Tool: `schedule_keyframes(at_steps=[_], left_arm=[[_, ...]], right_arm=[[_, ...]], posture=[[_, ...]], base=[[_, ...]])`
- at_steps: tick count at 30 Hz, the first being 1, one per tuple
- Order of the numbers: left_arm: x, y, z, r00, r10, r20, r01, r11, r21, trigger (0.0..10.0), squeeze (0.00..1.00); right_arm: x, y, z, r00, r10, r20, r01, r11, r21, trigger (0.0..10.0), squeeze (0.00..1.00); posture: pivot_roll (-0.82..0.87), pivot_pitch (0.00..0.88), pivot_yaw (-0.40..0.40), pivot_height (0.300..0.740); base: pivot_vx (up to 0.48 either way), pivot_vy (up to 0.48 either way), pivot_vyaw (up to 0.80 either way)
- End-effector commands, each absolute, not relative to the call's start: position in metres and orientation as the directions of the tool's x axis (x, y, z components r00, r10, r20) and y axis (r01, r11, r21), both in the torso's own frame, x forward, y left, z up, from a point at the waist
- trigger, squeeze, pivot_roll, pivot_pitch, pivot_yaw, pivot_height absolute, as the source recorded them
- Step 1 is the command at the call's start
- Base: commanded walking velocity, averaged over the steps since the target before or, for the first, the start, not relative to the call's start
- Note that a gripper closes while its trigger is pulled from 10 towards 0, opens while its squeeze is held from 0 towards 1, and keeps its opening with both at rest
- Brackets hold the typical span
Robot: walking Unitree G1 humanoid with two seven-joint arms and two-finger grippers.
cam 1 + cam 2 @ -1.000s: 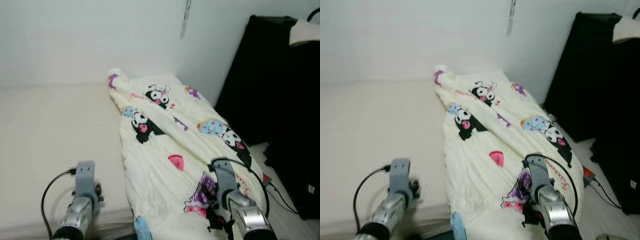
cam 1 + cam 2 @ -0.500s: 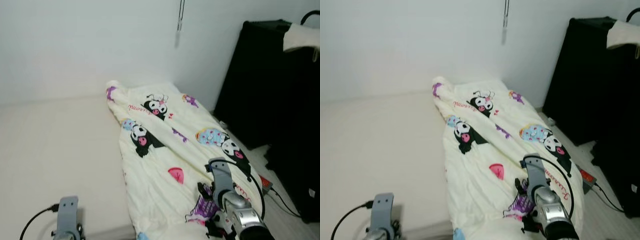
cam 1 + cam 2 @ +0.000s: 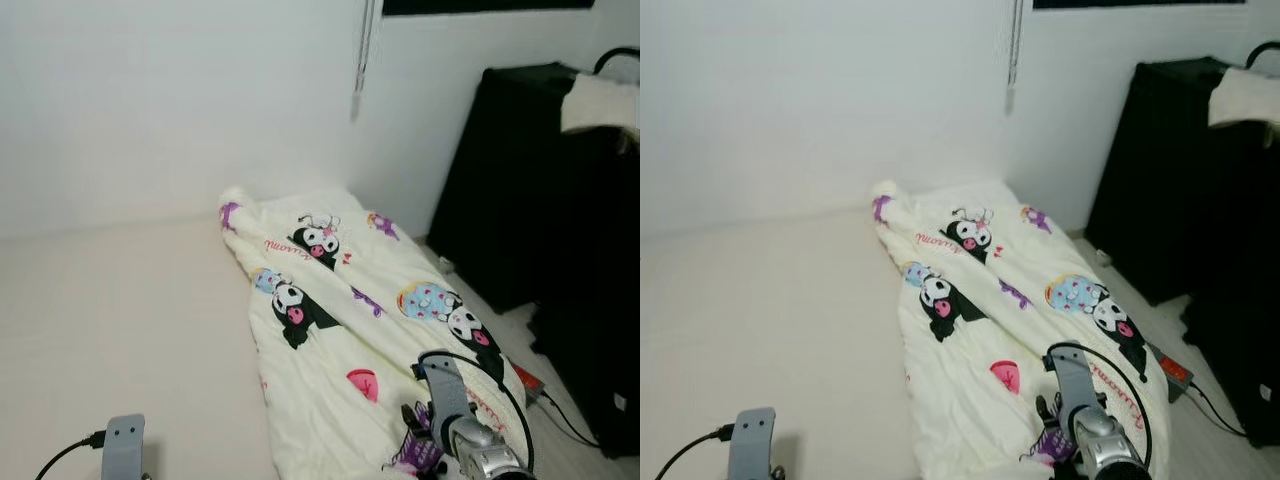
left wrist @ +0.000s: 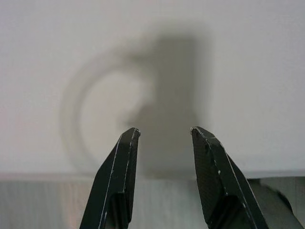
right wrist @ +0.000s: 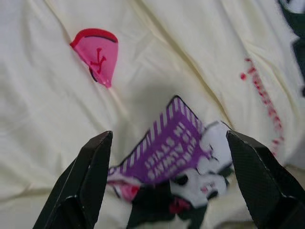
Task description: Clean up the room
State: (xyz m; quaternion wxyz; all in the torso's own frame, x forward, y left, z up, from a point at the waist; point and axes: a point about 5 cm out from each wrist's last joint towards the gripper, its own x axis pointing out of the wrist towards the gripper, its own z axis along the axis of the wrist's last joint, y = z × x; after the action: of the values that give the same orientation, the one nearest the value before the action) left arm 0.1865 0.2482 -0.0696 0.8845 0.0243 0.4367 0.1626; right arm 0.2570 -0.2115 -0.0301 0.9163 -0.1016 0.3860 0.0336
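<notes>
Right tool (image 5: 167, 181) spread wide, holding nothing, poised well above the cream cartoon-print quilt (image 3: 340, 330). Directly between its fingers (image 5: 81, 181): a purple striped patch of the print; a pink fan-shaped motif sits farther out past the tips. From the head views, the right arm (image 3: 1095, 435) hangs over the near end of the quilt, a black cable looping at its wrist.

Quilt lies in a long bunched strip along the right edge of the bed (image 3: 120, 320), running away from the right tool toward the white wall (image 3: 180, 100).

Left tool (image 4: 162, 136) parted, empty, above bare pale mattress; its own shadow falls on the sheet ahead. Quilt lies well off to its right.

Beyond the right tool, to its right: a black cabinet (image 3: 530, 180) with a pale cloth (image 3: 600, 100) on top, and pale floor (image 3: 1160, 310).
</notes>
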Motion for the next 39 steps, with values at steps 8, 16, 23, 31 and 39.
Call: schedule_keyframes(at_steps=[8,16,23,31,39], left_arm=[[0.182,0.244,-0.073,0.552,0.294,-0.78,-0.234,0.953,0.193,10.0,0.0],[0.176,0.241,-0.077,0.525,0.283,-0.803,-0.238,0.954,0.181,10.0,0.0],[0.175,0.24,-0.078,0.517,0.281,-0.808,-0.222,0.956,0.191,10.0,0.0],[0.175,0.237,-0.079,0.521,0.268,-0.811,-0.203,0.961,0.187,10.0,0.0],[0.176,0.231,-0.08,0.529,0.235,-0.816,-0.175,0.971,0.165,10.0,0.0]], right_arm=[[0.252,-0.212,-0.035,0.688,-0.019,-0.725,-0.153,0.973,-0.171,10.0,0.0],[0.255,-0.208,-0.035,0.695,-0.003,-0.719,-0.183,0.966,-0.181,10.0,0.0],[0.255,-0.208,-0.035,0.694,-0.021,-0.72,-0.188,0.96,-0.209,10.0,0.0],[0.253,-0.212,-0.037,0.682,-0.05,-0.73,-0.177,0.957,-0.231,10.0,0.0],[0.251,-0.211,-0.039,0.668,-0.057,-0.742,-0.171,0.959,-0.228,10.0,0.0]], posture=[[-0.14,0.0,-0.023,0.735],[-0.14,0.0,-0.028,0.74],[-0.14,0.0,-0.029,0.74],[-0.14,0.0,-0.034,0.74],[-0.12,0.0,-0.038,0.74]], base=[[0.0,0.0,0.0],[-0.06,0.0,0.0],[-0.48,0.0,0.0],[-0.48,0.0,0.0],[-0.278,0.0,0.0]])
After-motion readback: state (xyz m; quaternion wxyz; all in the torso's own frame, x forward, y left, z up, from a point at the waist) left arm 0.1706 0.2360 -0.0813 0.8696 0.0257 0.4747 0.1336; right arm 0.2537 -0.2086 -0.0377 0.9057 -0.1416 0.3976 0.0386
